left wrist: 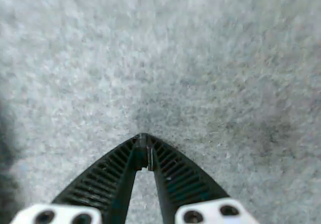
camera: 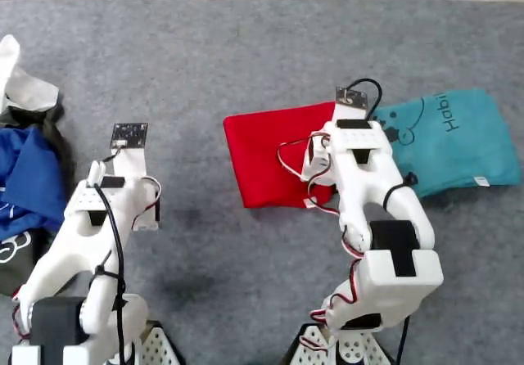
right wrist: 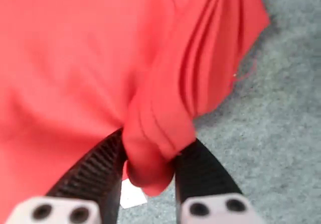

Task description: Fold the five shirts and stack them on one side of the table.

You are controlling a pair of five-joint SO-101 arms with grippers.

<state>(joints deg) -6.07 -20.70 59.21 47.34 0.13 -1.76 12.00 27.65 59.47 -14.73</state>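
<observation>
A: Shirts, how do they look?
B: The red shirt point(camera: 266, 160) is folded to a rough rectangle and lies flat near the middle of the grey surface point(camera: 205, 70). One edge is bunched into pleats.
A: Who has it?
B: The right pincer point(right wrist: 148, 158) is clamped on that bunched red fold, with cloth bulging between the jaws.
A: The other arm?
B: The left pincer point(left wrist: 144, 148) has its tips pressed together with nothing between them. It is low over bare surface at 9 o'clock of the red shirt, well apart from it.
A: Next shirt.
B: The teal shirt point(camera: 458, 140) is folded, with dark print on top. It sits at 3 o'clock of the red one, near the surface edge. The right arm hides where the two meet, so I cannot tell if they touch.
A: And the rest?
B: There is a loose heap at the 9 o'clock edge. A blue shirt point(camera: 33, 177) lies crumpled on it, with a white piece point(camera: 20, 87) at its 12 o'clock and a dark piece point(camera: 49, 123) between them.
A: Counts?
B: One red, one teal and one blue. The heap shows three colours, but I cannot tell how many garments that makes. Two arms.
</observation>
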